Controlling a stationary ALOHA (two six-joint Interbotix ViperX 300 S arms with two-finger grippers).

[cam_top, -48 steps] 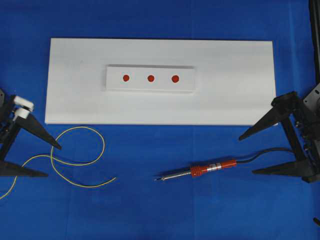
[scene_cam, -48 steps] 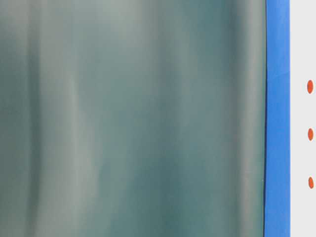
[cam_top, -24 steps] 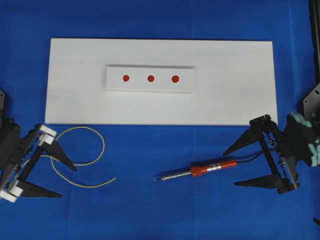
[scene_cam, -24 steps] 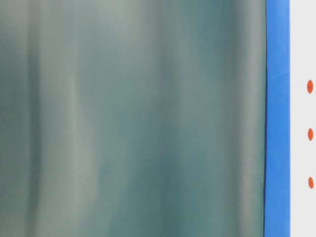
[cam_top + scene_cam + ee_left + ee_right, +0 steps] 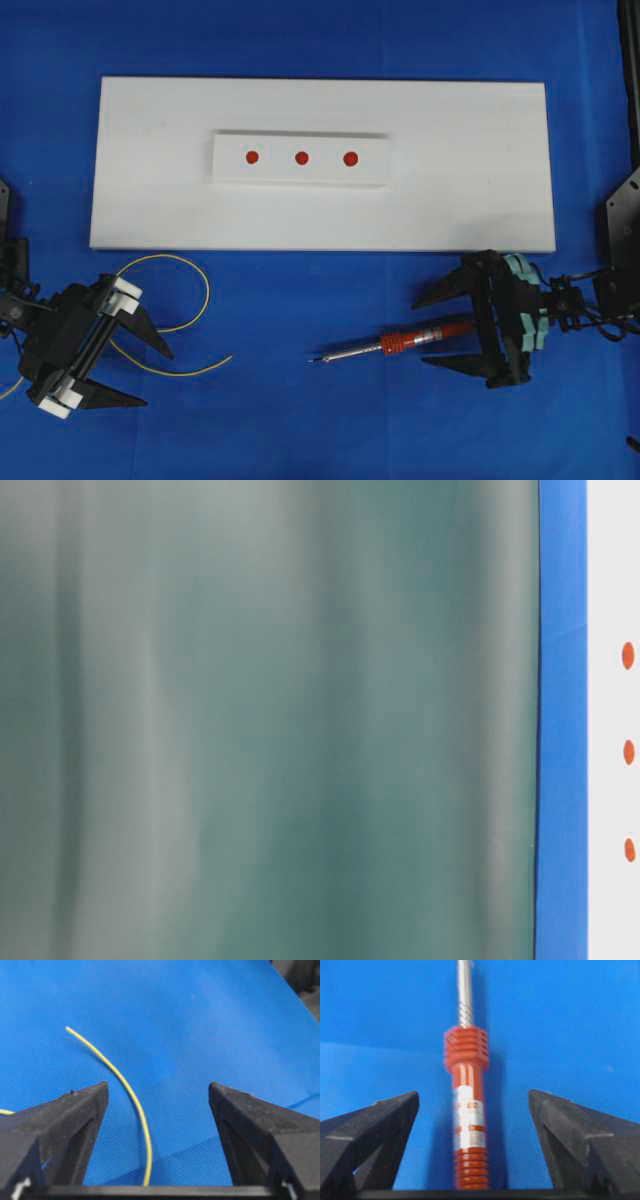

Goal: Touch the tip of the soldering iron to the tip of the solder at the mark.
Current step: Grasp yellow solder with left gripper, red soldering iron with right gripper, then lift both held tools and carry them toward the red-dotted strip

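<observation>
The soldering iron [image 5: 400, 343] lies on the blue cloth with its tip pointing left. My right gripper [image 5: 420, 332] is open and its fingers straddle the red-orange handle [image 5: 466, 1110] without touching it; in the right wrist view the gripper [image 5: 472, 1094] has clear gaps on both sides. The solder [image 5: 206, 296], a thin yellow wire, curls at the lower left. My left gripper [image 5: 157, 378] is open over it. In the left wrist view the solder [image 5: 131, 1096] runs between the fingers of the gripper [image 5: 157, 1085], nearer the left one. Three red marks [image 5: 300, 157] sit in a row.
The marks are on a raised white strip [image 5: 380, 160] in the middle of a large white board [image 5: 460, 200]. A blurred grey-green surface [image 5: 270, 720] fills most of the table-level view; only a blue strip and the marks [image 5: 628, 655] show at its right edge.
Both grippers have come inward and down. The left one now straddles the solder, the right one the iron's handle. Both stayed open; iron and solder have not moved.
</observation>
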